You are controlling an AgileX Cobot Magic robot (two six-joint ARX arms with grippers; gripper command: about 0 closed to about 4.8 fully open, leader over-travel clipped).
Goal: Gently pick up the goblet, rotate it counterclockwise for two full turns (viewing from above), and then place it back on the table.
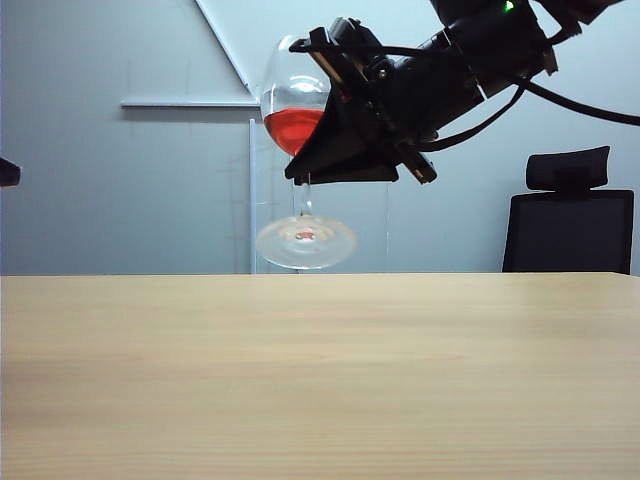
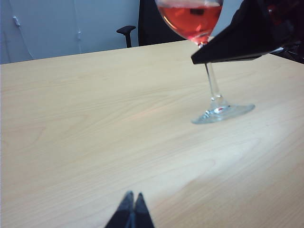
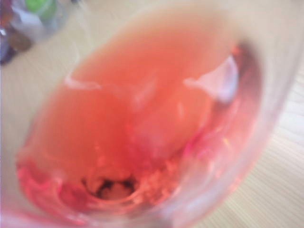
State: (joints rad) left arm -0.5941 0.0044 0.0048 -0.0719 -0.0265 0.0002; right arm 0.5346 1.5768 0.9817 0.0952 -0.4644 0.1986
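The goblet (image 1: 293,110) hangs tilted above the table (image 1: 320,380), red liquid in its bowl, its round foot (image 1: 305,242) off the surface. My right gripper (image 1: 308,176) comes in from the upper right and is shut on the goblet at the top of the stem, just under the bowl. From the left wrist view, the goblet (image 2: 192,19) and its foot (image 2: 222,113) show with the right gripper's black finger (image 2: 247,40) across the stem. In the right wrist view the bowl (image 3: 142,123) fills the picture and hides the fingers. My left gripper (image 2: 133,198) is shut and empty, well above the table and well away from the goblet.
A black office chair (image 1: 570,225) stands behind the table's far right edge. A clear panel (image 1: 262,200) stands behind the goblet near the wall. Blurred coloured things (image 3: 23,23) lie at one corner of the right wrist view.
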